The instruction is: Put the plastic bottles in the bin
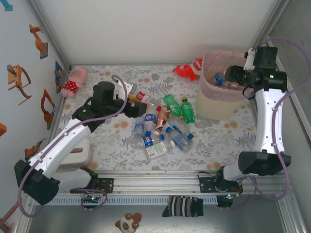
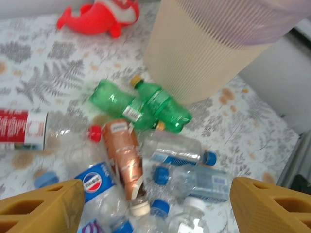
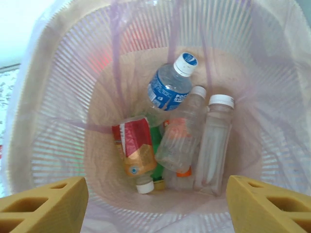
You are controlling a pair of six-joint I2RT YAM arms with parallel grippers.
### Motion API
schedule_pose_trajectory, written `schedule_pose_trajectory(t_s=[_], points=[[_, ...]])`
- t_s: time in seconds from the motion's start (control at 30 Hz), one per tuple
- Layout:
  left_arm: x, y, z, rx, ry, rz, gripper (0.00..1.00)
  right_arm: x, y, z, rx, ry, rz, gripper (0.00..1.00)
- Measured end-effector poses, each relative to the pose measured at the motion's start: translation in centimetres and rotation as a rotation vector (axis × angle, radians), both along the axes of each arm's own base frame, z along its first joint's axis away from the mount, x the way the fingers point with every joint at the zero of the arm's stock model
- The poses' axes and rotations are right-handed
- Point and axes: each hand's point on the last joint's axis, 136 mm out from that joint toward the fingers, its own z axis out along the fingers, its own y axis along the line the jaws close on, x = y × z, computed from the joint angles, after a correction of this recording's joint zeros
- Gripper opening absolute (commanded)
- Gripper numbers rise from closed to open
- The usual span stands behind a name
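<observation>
Left claw (image 2: 155, 208) first: its yellow fingers (image 2: 39, 206) stand wide apart with nothing between them, and it hovers empty over the heap of plastic bottles (image 1: 163, 130). Straight ahead at twelve o'clock in its wrist view lies the copper-labelled bottle (image 2: 124, 155), cream cap at the near end, wedged among clear blue-capped ones. Further out at twelve we have two green bottles (image 2: 146, 104) lying side by side, and at one o'clock the ribbed wall of the bin (image 2: 194, 63) rises. The red toy (image 2: 97, 17) sits off at eleven, none of our business.

Over to the right claw (image 3: 155, 204): also spread wide and holding nothing, poised above the bin's mouth. Below it we count about five bottles on the bottom, a blue-labelled bottle (image 3: 167, 90) at twelve o'clock among them.

From above, the heap sits mid-surface (image 1: 218, 138), the bin at two o'clock from it, the green pair nearest.

We read this as the picking step for the left arm: a handful are in, far more are still out. The next move calls for choosing one bottle, squaring the fingers across its body and dropping down cleanly, which is tricky because they overlap. The right arm stays poised over the bin.
</observation>
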Motion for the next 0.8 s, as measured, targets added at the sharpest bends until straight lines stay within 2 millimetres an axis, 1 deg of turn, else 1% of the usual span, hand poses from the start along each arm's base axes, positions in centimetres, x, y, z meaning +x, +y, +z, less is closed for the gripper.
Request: schedule_pose_trajectory(t_s=[0.17, 0.27, 0.37, 0.43, 0.63, 0.8], points=[[0.7, 1.1, -4.1, 0.096, 0.138, 0.095, 0.74, -0.8, 0.8, 0.4, 0.044, -0.034, 0.011, 0.73], [0.8, 1.6, -6.2, 0.136, 0.217, 0.150, 0.74, -1.2, 1.0, 0.4, 0.059, -0.042, 0.011, 0.73], [0.9, 1.9, -8.5, 0.164, 0.295, 0.194, 0.74, -1.3, 1.1, 0.2, 0.065, -0.048, 0.014, 0.73], [0.9, 1.9, -10.2, 0.186, 0.351, 0.216, 0.77, -1.3, 1.2, 0.0, 0.071, -0.045, 0.019, 0.73], [0.2, 1.8, -14.9, 0.267, 0.484, 0.251, 0.79, -1.1, 1.5, -0.9, 0.083, -0.031, 0.030, 0.72], [-0.4, 1.9, -17.7, 0.324, 0.558, 0.271, 0.78, -1.0, 1.6, -1.3, 0.088, -0.025, 0.035, 0.72]])
